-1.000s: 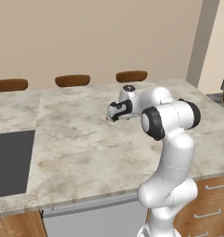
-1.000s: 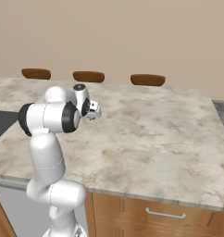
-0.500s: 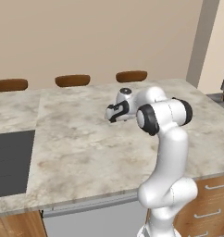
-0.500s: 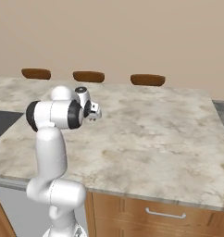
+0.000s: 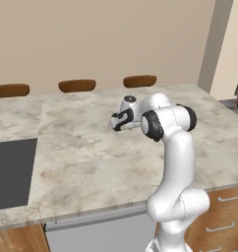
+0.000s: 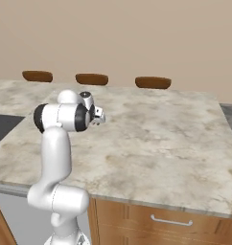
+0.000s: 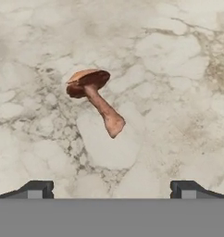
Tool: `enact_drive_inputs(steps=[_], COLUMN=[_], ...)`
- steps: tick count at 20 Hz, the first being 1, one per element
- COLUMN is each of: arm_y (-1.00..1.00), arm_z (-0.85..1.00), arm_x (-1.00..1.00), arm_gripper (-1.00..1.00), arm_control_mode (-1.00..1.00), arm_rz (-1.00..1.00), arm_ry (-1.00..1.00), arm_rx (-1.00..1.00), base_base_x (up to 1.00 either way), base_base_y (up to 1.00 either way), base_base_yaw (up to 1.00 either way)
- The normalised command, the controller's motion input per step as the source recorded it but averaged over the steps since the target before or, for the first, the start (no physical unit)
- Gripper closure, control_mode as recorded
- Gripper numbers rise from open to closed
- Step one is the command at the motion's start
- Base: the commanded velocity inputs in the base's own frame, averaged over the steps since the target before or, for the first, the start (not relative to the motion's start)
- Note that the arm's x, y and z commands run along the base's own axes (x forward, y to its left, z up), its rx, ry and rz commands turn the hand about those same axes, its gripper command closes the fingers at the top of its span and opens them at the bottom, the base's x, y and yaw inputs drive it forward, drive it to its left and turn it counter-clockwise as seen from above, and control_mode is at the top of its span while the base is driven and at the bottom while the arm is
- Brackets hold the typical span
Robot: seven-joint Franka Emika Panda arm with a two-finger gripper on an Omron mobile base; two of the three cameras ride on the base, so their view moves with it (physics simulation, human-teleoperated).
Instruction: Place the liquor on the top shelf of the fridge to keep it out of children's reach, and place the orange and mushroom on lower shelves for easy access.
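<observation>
looking straight down at the mushroom (image 7: 95,99) lying flat on the marble counter (image 7: 178,69), ahead of the gripper (image 7: 112,189). fingers spread wide, nothing held. stem runs diagonal, cap up-left, so probably needs a wrist twist to pinch across it.

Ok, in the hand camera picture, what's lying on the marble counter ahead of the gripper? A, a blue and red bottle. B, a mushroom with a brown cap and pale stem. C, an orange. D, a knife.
B: the mushroom lies on its side on the marble counter, ahead of the open gripper, untouched.
</observation>
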Motion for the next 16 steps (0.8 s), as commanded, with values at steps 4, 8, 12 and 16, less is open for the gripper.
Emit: enact_drive_inputs(steps=[4,8,12,16], arm_y=[0.11,0.07,0.01,0.00], arm_z=[-0.17,-0.15,-0.11,-0.11], arm_x=[0.35,0.36,0.38,0.37], arm_gripper=[-1.00,-1.00,-1.00,-1.00], arm_control_mode=[-1.00,-1.00,-1.00,-1.00], arm_rz=[0.00,0.00,0.00,0.00], arm_ry=[0.00,0.00,0.00,0.00], arm_rx=[0.00,0.00,0.00,0.00], base_base_x=[0.00,0.00,0.00,0.00], base_base_y=[0.00,0.00,0.00,0.00], base_base_yaw=[0.00,0.00,0.00,0.00])
